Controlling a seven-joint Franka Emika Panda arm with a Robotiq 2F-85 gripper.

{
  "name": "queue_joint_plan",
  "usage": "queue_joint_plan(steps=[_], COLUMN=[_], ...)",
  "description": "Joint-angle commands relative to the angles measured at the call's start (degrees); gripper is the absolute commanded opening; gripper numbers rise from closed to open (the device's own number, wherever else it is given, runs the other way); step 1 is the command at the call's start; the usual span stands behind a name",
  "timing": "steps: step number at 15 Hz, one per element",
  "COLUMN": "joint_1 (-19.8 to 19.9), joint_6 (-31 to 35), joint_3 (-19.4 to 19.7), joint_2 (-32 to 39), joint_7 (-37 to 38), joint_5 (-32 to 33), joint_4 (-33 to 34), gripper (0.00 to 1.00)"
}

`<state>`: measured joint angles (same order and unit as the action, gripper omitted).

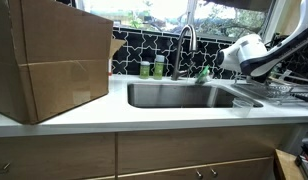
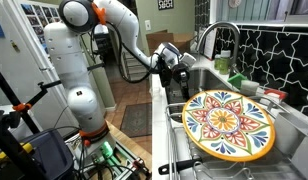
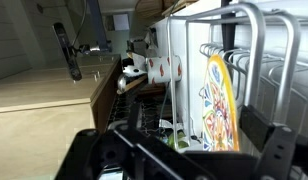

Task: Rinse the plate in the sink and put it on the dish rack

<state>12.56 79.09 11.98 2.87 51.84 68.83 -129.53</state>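
The plate (image 2: 229, 125), patterned in yellow, red and teal, leans in the wire dish rack (image 2: 172, 160) beside the sink (image 1: 184, 105). In the wrist view the plate (image 3: 220, 100) stands on edge between the rack's wires (image 3: 249, 30). My gripper (image 2: 174, 66) hovers over the far end of the rack, near the faucet (image 2: 219, 35), apart from the plate. In the wrist view its dark fingers (image 3: 179, 145) are spread wide with nothing between them. In an exterior view the arm (image 1: 266, 66) reaches over the rack (image 1: 284, 93) at the right.
A large cardboard box (image 1: 49, 60) stands on the counter left of the sink. Green bottles (image 1: 146, 68) and a green sponge (image 1: 204, 75) sit behind the basin by the faucet (image 1: 186, 40). The robot's base (image 2: 91, 152) stands on a wooden-topped stand beside the counter.
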Motion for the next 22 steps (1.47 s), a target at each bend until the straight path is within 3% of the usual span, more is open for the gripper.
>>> queue_joint_plan(steps=[1,6,14,22], joint_1=[-0.49,-1.08,-3.4,-5.64], joint_6=[-0.34,-0.41,-3.15,7.39], joint_3=[-0.4,-1.02,-3.18,-3.92], joint_2=[-2.13,-3.69,-13.62,-20.07], joint_7=[-2.26,-5.33,-13.4,-13.98], joint_5=[0.35,-1.24,-8.69,-22.24], joint_4=[-2.12,-1.85,-0.81,2.69], gripper=[1.0,1.0,1.0,1.0])
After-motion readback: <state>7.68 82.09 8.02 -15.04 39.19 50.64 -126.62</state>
